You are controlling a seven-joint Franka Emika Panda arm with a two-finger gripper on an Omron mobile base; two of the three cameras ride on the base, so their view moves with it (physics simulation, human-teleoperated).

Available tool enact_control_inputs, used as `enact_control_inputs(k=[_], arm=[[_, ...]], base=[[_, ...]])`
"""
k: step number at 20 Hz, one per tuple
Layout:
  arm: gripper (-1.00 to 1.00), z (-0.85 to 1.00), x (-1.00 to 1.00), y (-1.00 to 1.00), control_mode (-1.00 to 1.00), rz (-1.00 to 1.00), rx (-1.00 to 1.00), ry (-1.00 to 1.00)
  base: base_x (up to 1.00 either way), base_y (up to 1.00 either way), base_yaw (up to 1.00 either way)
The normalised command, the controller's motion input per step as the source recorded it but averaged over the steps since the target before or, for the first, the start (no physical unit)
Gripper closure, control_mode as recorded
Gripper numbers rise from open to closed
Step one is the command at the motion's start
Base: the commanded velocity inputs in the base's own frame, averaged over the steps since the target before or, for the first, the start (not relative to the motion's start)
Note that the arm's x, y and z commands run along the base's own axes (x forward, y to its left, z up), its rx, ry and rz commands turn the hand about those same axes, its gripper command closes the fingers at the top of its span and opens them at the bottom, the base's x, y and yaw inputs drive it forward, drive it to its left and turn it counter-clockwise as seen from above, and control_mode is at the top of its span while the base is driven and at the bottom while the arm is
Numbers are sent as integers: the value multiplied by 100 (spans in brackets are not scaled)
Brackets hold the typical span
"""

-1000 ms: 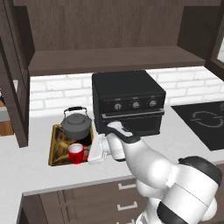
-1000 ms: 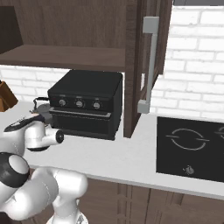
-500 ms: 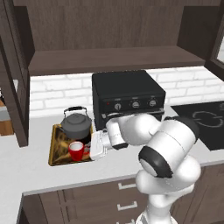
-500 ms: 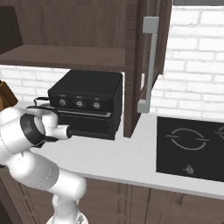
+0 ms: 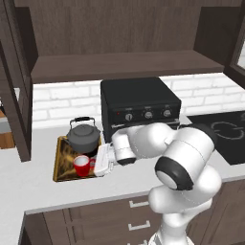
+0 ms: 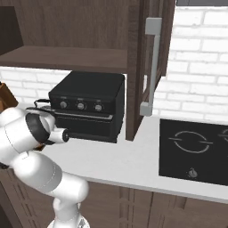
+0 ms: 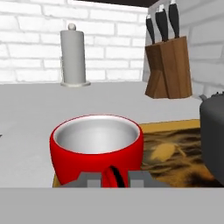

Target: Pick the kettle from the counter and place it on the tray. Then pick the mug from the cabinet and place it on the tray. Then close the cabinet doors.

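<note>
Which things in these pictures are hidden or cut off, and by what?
- Gripper, hand view: fingertips mostly cut by the bottom band; whether the jaws grip the mug handle cannot be told.
- Kettle, hand view: cut by the right edge.
- Tray, left base view: its right end hidden behind the hand.

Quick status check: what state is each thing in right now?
kettle: upright on the tray, lid on.
mug: upright on the tray, empty.
tray: flat on the counter.
cabinet doors: open.
gripper: beside the mug, jaws around its handle.
</note>
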Motion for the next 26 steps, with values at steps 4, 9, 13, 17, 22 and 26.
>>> enact_control_inputs(k=[4,9,13,17,22,26], arm=[[100,-18,26,10,-100,0,0,0],[100,-21,29,11,-100,1,0,0],[100,-25,18,3,-100,3,0,-1],[-100,-19,0,0,-100,6,0,-2],[-100,-5,-13,0,-100,4,0,-7],[-100,0,-31,0,-100,0,0,-3]], base=[[0,0,0],[0,0,0],[0,0,0],[0,0,0],[0,0,0],[0,0,0]])
